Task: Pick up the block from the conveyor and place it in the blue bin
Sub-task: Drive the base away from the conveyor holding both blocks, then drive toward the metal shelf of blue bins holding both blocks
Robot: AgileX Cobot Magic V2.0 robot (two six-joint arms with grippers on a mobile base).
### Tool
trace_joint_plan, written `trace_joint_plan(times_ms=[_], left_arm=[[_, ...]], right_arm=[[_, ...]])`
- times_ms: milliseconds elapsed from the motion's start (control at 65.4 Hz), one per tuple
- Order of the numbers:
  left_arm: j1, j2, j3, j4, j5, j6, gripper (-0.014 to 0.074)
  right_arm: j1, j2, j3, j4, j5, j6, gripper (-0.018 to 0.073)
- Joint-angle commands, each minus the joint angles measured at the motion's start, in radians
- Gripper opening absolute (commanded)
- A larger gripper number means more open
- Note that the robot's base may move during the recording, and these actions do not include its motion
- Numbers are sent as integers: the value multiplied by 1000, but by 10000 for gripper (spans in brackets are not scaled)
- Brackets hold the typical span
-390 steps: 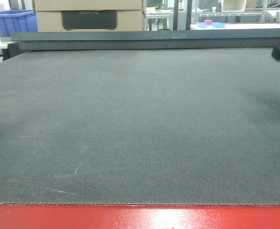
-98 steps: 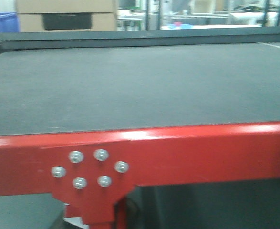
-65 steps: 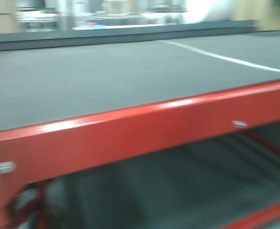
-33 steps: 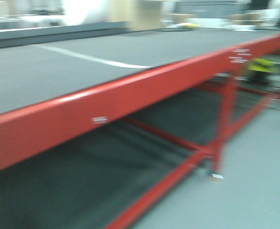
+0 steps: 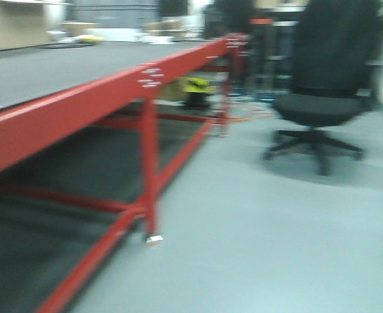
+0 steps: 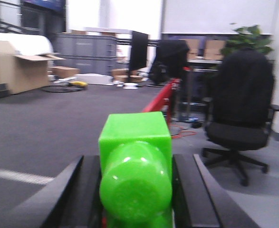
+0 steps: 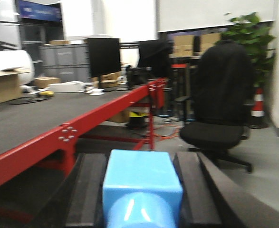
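The long conveyor worktop point(image 5: 61, 114), a dark grey belt on a glossy red frame, runs alongside; no blue bin is in view. The left gripper point(image 6: 135, 190) grasps a bright green plastic block point(image 6: 135, 142) and the right gripper point(image 7: 141, 197) a light blue plastic block point(image 7: 141, 173), both held clear of the belt, presumably for transport.

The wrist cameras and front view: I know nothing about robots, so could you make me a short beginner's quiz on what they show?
1. True or false: the left gripper holds a green block.
2. What colour is the second block, held between the fingers of the right gripper? A) red B) light blue C) yellow
3. Fill in: in the front view, beyond the conveyor with its red frame, a black office ____ stands on the grey floor.

Key: 1 true; 2 B; 3 chair.
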State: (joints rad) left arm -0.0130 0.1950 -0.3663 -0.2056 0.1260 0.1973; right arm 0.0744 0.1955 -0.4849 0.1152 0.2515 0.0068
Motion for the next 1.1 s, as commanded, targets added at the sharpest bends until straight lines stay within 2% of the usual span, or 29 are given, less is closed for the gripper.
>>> trace_joint_plan(times_ms=[0, 1085], left_arm=[[1, -3, 0, -9, -19, 4, -111], [1, -3, 0, -9, -19, 4, -111]], right_arm=[[-3, -2, 2, -8, -21, -7, -162], [-3, -2, 2, -8, -23, -7, -162]])
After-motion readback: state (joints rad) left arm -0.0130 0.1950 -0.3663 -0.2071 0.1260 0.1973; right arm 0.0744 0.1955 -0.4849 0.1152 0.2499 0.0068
